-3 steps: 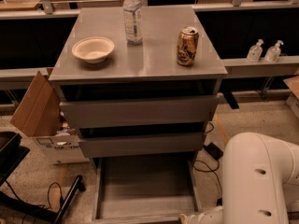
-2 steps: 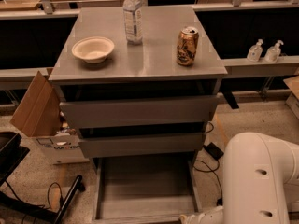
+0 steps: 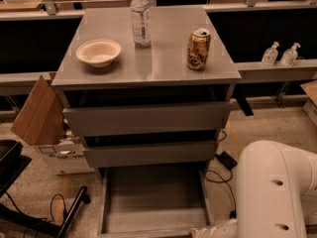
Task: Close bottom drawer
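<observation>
The bottom drawer of the grey cabinet is pulled far out toward me, and its shallow grey tray looks empty. Its front panel sits at the bottom edge of the view. The middle drawer front and top drawer front above it stand slightly out. My white arm fills the lower right. The gripper is at the bottom edge, by the drawer's front right corner, mostly cut off.
On the cabinet top stand a white bowl, a water bottle and a drinks can. A cardboard box leans at the cabinet's left. Cables lie right of the drawer. Black equipment stands at the left.
</observation>
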`<action>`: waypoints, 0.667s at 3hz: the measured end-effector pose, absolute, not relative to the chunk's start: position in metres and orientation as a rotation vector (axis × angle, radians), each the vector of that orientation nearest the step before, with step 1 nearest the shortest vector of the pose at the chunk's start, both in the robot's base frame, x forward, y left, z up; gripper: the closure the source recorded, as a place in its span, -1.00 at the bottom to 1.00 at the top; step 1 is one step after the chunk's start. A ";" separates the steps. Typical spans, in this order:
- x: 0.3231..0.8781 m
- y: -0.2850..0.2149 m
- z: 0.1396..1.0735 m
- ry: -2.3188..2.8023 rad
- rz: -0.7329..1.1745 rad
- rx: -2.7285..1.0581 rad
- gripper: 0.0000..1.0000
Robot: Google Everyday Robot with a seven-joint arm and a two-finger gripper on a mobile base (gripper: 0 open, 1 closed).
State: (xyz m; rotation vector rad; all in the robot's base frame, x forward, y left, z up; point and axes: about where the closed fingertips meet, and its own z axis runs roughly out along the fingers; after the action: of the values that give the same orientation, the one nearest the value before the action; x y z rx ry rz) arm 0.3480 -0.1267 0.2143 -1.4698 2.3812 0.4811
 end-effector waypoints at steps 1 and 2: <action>0.348 -0.127 0.214 2.381 0.481 -1.470 1.00; 0.348 -0.127 0.214 2.381 0.481 -1.470 0.63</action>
State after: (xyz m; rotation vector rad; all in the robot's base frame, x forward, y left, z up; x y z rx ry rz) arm 0.3480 -0.1267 0.2143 -1.4698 2.3812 0.4811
